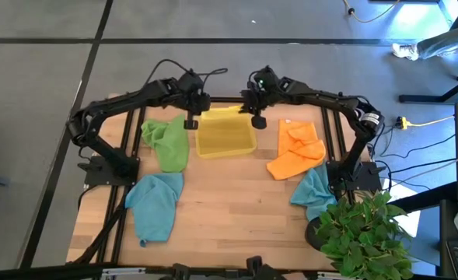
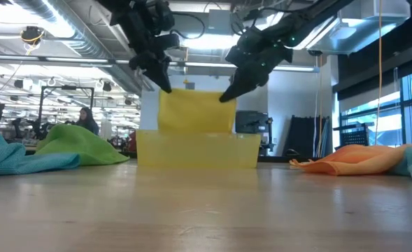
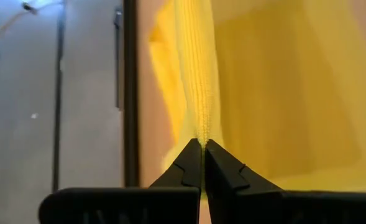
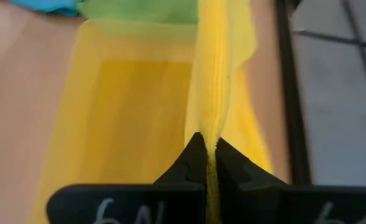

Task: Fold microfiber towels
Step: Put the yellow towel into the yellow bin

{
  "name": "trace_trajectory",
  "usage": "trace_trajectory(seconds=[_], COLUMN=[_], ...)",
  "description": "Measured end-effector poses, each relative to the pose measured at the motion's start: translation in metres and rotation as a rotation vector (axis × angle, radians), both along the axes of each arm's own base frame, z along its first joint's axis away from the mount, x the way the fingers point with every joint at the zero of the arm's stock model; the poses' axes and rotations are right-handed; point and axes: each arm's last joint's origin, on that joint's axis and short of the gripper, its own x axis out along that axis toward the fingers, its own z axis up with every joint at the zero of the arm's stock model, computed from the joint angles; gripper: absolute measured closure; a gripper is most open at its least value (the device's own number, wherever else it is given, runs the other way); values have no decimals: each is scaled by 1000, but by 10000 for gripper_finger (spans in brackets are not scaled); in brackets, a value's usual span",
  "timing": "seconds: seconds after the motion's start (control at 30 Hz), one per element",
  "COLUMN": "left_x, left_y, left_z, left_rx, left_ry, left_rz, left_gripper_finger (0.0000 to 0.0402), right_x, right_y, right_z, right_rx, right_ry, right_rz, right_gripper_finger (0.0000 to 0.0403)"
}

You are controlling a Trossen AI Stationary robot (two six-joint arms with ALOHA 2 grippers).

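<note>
A: Entry, yellow towel (image 2: 195, 110). Where is it?

B: Lifted off the table (image 1: 229, 210), hanging as a flat sheet between the two grippers, above the far wall of the yellow tray (image 1: 226, 141). The tray sits at the middle of the table's far edge.

A: Left gripper (image 3: 202, 144)?

B: Fingers pressed together on one top corner of the yellow towel; the wrist view shows the ribbed cloth edge rising straight from the pinched tips. In the high view it is at the tray's far left corner.

A: Right gripper (image 4: 207, 142)?

B: Same, clamped tight on the other top corner, cloth caught between the tips. It is at the tray's far right corner.

A: Other towels?

B: Green towel (image 1: 168, 142) crumpled on the table just left of the tray. Orange towel (image 1: 295, 152) lies right of the tray, loosely bunched. One teal towel (image 1: 152, 204) towards the near left corner, near the green one. Second teal towel (image 1: 316, 190) at the right edge, touching the orange one, partly under a potted plant (image 1: 361, 233) at the near right corner
</note>
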Motion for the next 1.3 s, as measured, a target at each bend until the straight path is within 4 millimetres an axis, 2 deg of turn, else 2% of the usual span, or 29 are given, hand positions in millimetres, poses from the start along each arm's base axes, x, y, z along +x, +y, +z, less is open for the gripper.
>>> trace_trajectory(seconds=[0.13, 0.43, 0.53, 0.7, 1.0, 1.13, 1.3], left_x=[5, 7, 9, 11, 11, 11, 11], left_y=[-13, -42, -50, -60, -65, -67, -67], left_z=[-13, -59, -68, -78, -91, -91, -91], left_rx=[-43, -132, -140, -172, -208, -267, -283], left_ry=[32, 93, 83, 64, 22, -1, -5], left_rz=[-40, -67, -76, -121, -131, -160, -138], left_gripper_finger=[401, 401, 401, 401, 401, 390, 341], right_x=[6, 30, 34, 38, 35, 33, 32], right_y=[10, 30, 37, 46, 48, 50, 51], right_z=[-12, -61, -68, -71, -75, -75, -76], right_rx=[48, 158, 169, 161, 180, 232, 243], right_ry=[52, 178, 203, 228, 282, 280, 289], right_rz=[40, 126, 144, 153, 144, 171, 178], right_gripper_finger=[398, 398, 398, 398, 393, 364, 310])
